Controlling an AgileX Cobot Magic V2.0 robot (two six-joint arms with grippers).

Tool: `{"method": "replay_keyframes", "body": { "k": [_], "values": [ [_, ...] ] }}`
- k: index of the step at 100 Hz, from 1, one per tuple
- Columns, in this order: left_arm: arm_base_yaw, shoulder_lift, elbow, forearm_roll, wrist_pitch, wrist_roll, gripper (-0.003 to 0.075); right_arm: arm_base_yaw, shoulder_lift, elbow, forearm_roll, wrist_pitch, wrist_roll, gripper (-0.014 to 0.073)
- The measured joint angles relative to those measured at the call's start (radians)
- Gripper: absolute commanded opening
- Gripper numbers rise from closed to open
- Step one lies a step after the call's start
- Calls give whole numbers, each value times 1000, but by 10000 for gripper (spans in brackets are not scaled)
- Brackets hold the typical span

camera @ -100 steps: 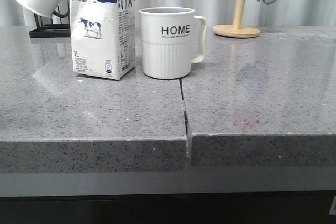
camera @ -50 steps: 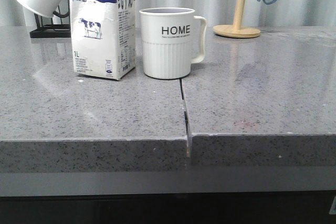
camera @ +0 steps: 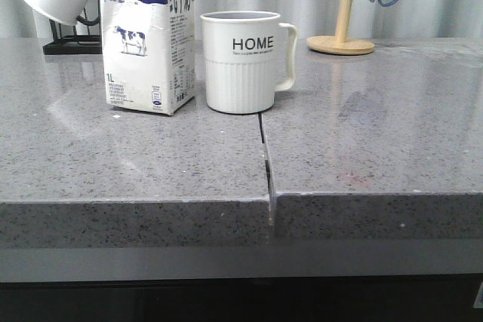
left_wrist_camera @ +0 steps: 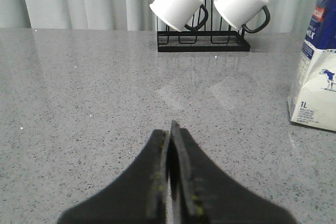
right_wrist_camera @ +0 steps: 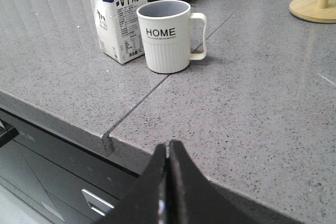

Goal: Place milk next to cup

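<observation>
Nothing moved; milk (camera: 147, 35) upright just beside cup (camera: 243, 62).

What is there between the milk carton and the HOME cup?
Nothing: the front view shows only a narrow strip of bare counter between the milk carton and the cup.

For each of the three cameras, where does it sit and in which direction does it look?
Front: low before the counter, facing milk and cup; no arm shows.
Left wrist: over the counter, facing the mug rack; shut left claw shows.
Right wrist: off the counter's edge, facing cup; shut right claw shows.
All three share the milk.
</observation>
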Motion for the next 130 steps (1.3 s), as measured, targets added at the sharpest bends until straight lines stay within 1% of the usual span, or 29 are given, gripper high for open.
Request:
{"method": "replay_keyframes", "body": {
  "k": [12, 22, 45, 50, 56, 65, 83, 130],
  "values": [
    [0, -33, 43, 2, 0, 0, -21, 0, 0, 0, 0, 0, 0, -18],
    [2, -33, 102, 2, -42, 0, -21, 0, 0, 0, 0, 0, 0, -18],
    [2, -33, 285, -55, -236, 89, -21, 0, 0, 0, 0, 0, 0, -18],
    [2, -33, 291, -62, -252, 97, -21, 0, 0, 0, 0, 0, 0, -18],
    [2, -33, 291, -71, -317, 107, -20, 0, 0, 0, 0, 0, 0, -18],
    [2, -33, 291, -82, -348, 144, -21, 0, 0, 0, 0, 0, 0, -18],
    [2, -33, 291, -82, -367, 173, -21, 0, 0, 0, 0, 0, 0, -18],
    [2, -33, 291, -82, -369, 177, -20, 0, 0, 0, 0, 0, 0, -18]
  ]
}}
